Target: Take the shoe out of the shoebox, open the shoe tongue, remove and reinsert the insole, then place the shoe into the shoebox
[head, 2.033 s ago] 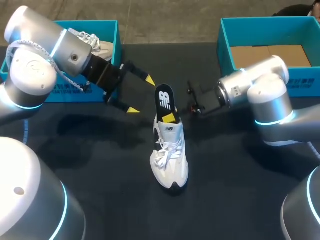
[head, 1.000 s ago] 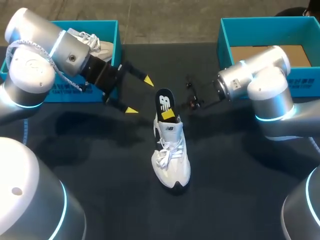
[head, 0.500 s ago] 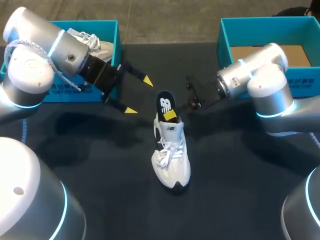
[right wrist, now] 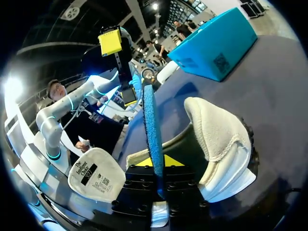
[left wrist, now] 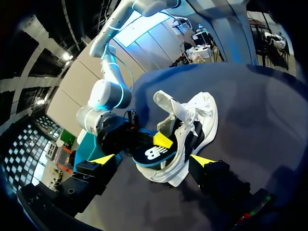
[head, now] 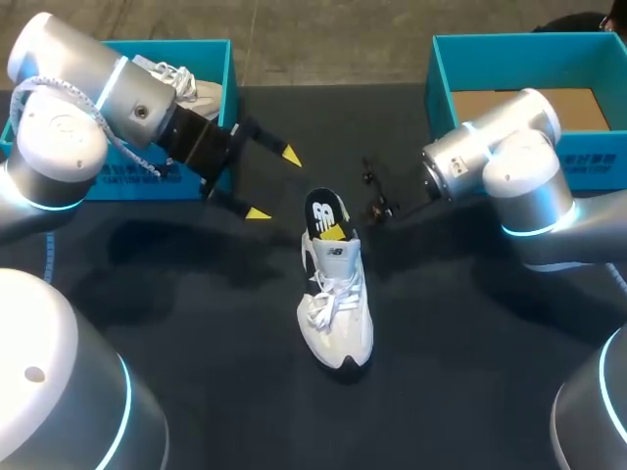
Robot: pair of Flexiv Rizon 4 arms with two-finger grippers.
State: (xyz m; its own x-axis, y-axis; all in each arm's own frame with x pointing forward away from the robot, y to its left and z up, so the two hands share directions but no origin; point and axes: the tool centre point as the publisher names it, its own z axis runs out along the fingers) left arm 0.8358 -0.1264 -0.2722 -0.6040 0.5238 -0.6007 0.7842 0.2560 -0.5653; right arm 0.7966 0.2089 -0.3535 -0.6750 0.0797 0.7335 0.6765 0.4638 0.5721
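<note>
Sneaker [head: 335, 313] upright at the middle of the counter [head: 196, 323] in the head view, black insole [head: 323, 208] jutting from its heel, pinched in right gripper [head: 334, 232] jaws; left gripper [head: 273, 184] toward the far left corner, jaws released. Left wrist view: sneaker just ahead of spread jaws. Right wrist view: insole edge-on between clenched jaws.

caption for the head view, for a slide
Right tool holds the insole, partly inside the white shoe; left tool hangs open nearby.
</note>
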